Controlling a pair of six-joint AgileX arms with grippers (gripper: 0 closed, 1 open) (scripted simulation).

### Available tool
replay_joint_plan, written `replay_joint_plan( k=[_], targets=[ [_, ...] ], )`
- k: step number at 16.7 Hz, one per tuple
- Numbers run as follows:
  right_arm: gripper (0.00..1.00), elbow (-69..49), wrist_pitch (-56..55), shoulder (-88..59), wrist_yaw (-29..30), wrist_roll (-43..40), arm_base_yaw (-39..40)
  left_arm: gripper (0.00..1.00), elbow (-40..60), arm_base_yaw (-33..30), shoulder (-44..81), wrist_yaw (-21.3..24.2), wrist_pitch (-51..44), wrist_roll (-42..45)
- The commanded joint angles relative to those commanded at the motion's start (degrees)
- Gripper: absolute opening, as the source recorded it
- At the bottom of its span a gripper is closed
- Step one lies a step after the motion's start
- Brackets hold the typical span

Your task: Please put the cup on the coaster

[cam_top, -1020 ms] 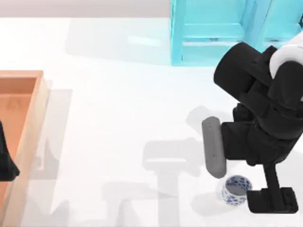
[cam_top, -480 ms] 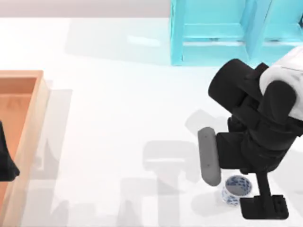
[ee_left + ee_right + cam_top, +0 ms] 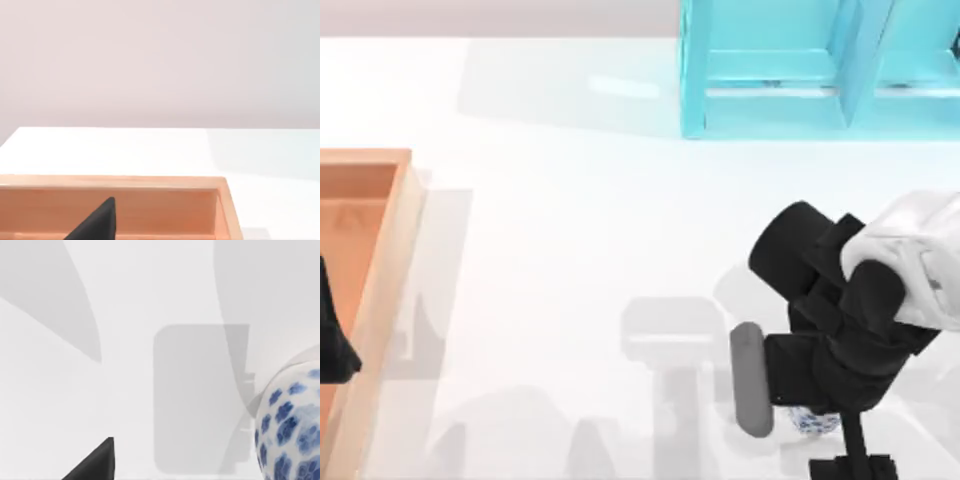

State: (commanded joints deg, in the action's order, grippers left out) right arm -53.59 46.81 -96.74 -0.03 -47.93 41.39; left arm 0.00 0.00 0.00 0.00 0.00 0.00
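Note:
The cup, small and white with blue flowers, stands near the table's front edge at the right, mostly covered by my right arm. My right gripper hangs over it, open, with the grey wrist camera to the cup's left and the black finger at its front right. Neither finger touches the cup. In the right wrist view the cup is close at the edge. A pale grey rounded shadow lies flat to the cup's left, and a rounded shadow also appears in the right wrist view.
A wooden tray runs along the left edge, with my parked left gripper above it. Its rim also shows in the left wrist view. A light blue frame structure stands at the back right.
My right arm has moved toward the table's front edge and a little left, coming lower over the cup and covering most of it. The cup and the left arm have not moved.

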Motion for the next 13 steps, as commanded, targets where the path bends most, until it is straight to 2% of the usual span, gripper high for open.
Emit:
replay_joint_plan(
  k=[3,13],
  targets=[
    [1.00,0.00,0.00,0.00,0.00,0.00,0.00,1.00,0.00,0.00,0.00,0.00,0.00,0.00],
    [0.25,0.00,0.00,0.00,0.00,0.00,0.00,1.00,0.00,0.00,0.00,0.00,0.00,0.00]
  ],
)
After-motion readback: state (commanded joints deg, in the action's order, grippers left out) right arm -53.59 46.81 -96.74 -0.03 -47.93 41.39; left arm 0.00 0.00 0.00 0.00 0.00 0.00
